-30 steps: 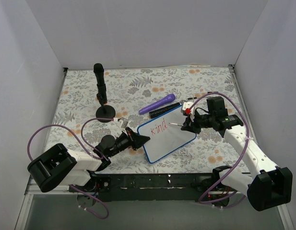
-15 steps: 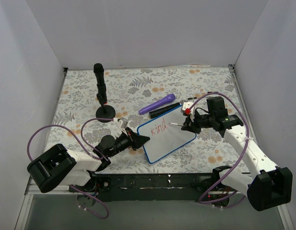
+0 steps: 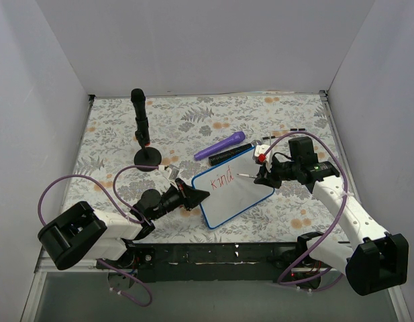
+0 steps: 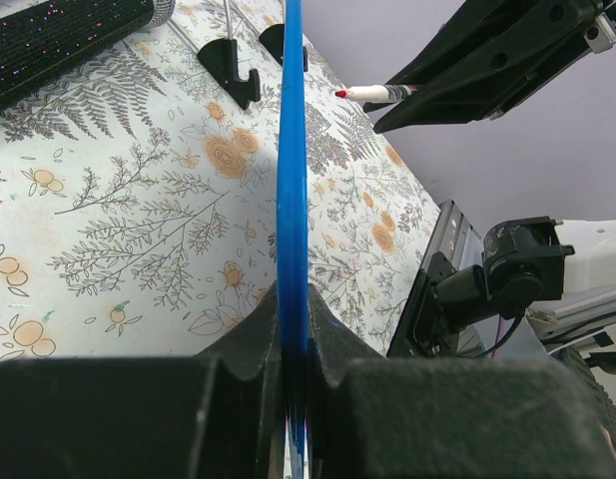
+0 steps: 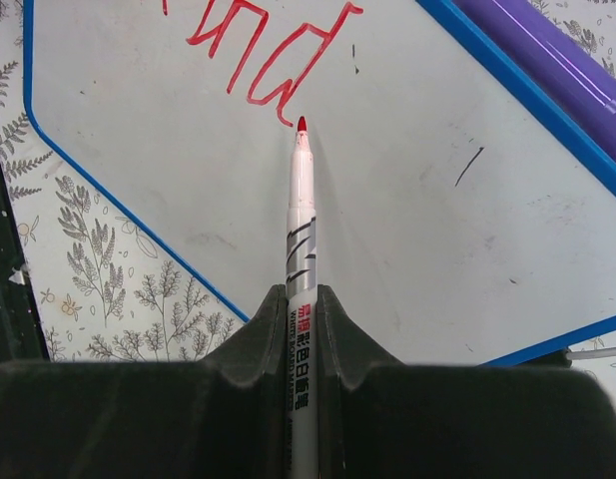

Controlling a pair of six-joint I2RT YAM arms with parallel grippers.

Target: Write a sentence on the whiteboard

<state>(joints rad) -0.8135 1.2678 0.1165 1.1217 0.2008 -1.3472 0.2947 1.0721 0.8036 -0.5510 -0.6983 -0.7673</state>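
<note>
No new stroke lately: the sentence (image 3: 223,179) stops at "kind". Right gripper (image 3: 263,176) pinches the pen (image 5: 301,210), tip perhaps off the whiteboard (image 3: 233,194); left gripper (image 4: 296,324) clamps its edge.

The whiteboard (image 3: 235,198) bears red handwriting (image 3: 225,179) — "kind".

A purple microphone (image 3: 220,145) lies on the floral mat (image 3: 294,114), well apart from an upright black stand (image 3: 140,127).

The floral-patterned tabletop (image 3: 113,144) is carrying the whiteboard (image 3: 241,193), held tilted by the left gripper, a purple microphone (image 3: 219,146) resting just beside the board's far edge, and a black stand (image 3: 141,127) standing upright at far left.
</note>
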